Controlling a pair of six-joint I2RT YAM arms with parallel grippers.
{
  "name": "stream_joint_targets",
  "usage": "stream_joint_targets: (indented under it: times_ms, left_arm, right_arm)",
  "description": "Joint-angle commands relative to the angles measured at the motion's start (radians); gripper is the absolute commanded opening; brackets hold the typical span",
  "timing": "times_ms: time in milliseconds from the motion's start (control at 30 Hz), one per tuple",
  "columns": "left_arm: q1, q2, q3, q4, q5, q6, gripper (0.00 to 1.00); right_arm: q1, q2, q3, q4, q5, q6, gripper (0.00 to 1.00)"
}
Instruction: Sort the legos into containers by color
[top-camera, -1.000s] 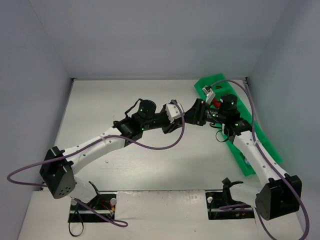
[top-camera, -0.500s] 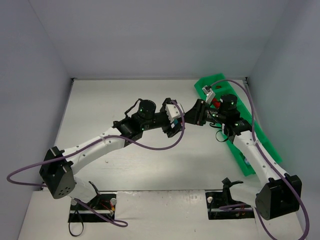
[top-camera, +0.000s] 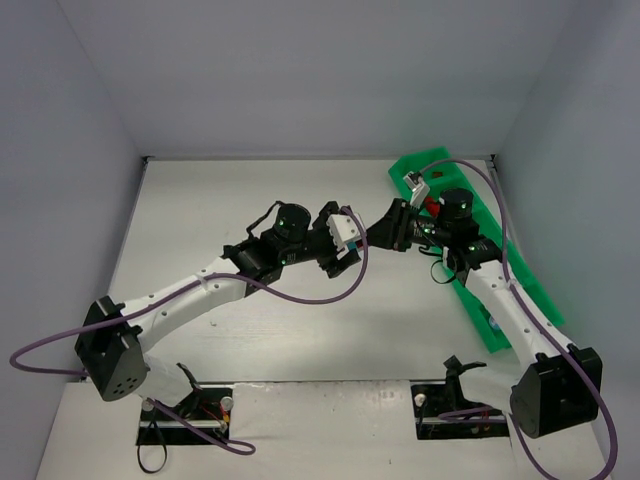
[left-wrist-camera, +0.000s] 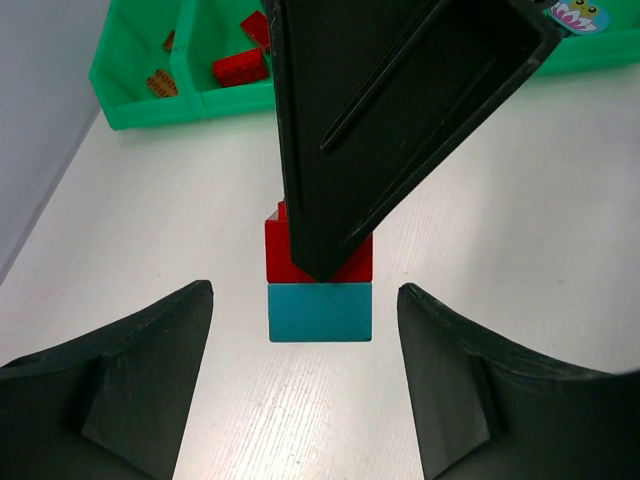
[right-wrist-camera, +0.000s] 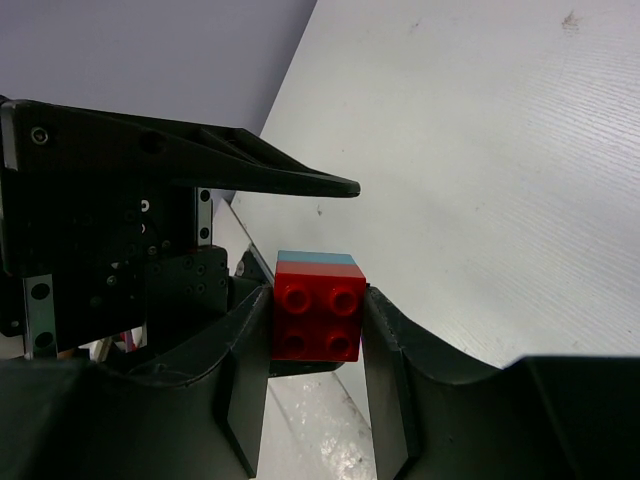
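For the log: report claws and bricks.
Left claw open, clear of bricks. Right claw shut on red brick, teal brick stuck on. Nothing else between claws.

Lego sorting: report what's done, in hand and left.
Done: red legos and brown legos lie in neighbouring compartments of the green tray. In hand: the right hand grips a red brick joined to a teal brick; the left hand stands open beside them. Left: separating and binning both.

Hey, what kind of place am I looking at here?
Probably a robotics lab test cell: a left arm and a right arm bolted to a white table, plain grey walls boxing it in, and a green compartment tray holding red lego bricks.
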Motion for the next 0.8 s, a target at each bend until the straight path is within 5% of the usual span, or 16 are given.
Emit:
stream_joint_targets:
  times_ms: [0, 433, 767]
  left_arm:
    - [0.000, -0.028, 0.024, 0.053, 0.000, 0.023, 0.68]
    - [0.000, 0.023, 0.049, 0.125, 0.009, -0.014, 0.59]
    - [0.000, 0.035, 0.061, 0.128, 0.017, -0.021, 0.30]
  right_arm:
    - [0.006, 0.000, 0.041, 0.069, -0.024, -0.006, 0.00]
    - [0.008, -0.005, 0.030, 0.069, -0.022, -0.008, 0.00]
    - [0.008, -0.006, 0.022, 0.069, -0.022, -0.012, 0.00]
